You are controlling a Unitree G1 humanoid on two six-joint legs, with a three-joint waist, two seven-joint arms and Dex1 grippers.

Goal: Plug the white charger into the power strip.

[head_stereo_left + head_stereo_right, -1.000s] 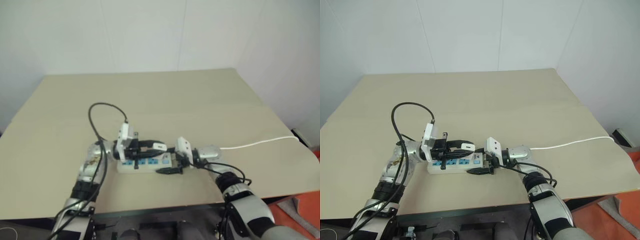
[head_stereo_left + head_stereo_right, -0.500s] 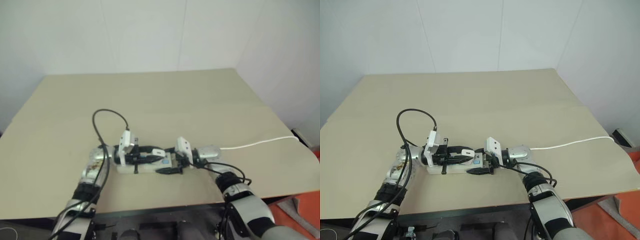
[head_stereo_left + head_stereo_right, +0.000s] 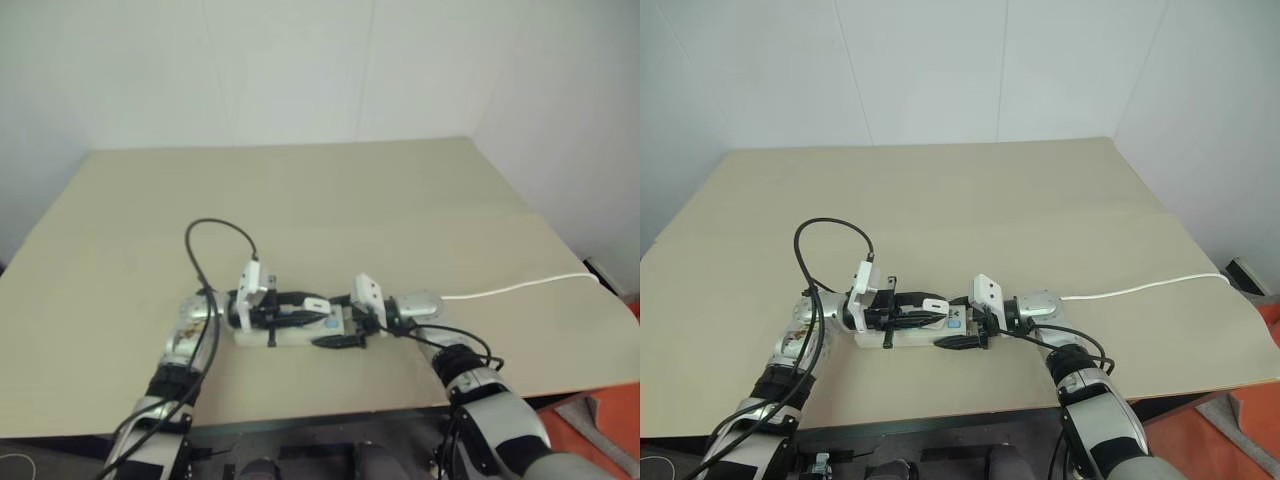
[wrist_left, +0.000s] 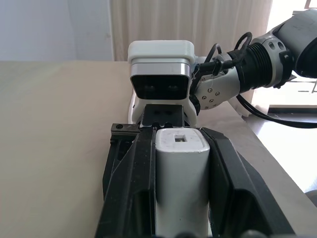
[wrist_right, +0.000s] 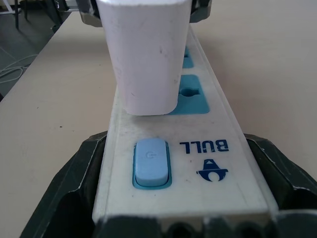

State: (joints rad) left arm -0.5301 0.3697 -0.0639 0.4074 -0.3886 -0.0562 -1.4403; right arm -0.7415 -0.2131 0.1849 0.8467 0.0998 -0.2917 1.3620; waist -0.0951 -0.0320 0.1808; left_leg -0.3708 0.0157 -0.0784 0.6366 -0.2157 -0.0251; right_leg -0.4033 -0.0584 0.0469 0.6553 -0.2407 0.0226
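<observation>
We hold the white charger (image 4: 180, 186) clamped between the left gripper (image 4: 181, 163) fingers, resting down on the power strip (image 5: 183, 163) at a blue socket beside the switch (image 5: 151, 162). The right gripper (image 5: 183, 218) straddles the strip's switch end, its fingers against both long sides, pinning it to the table (image 3: 1040, 190). The charger looks light, rigid and smooth-sided, so we judge a firm side grip best; whether it is fully seated we cannot tell.
</observation>
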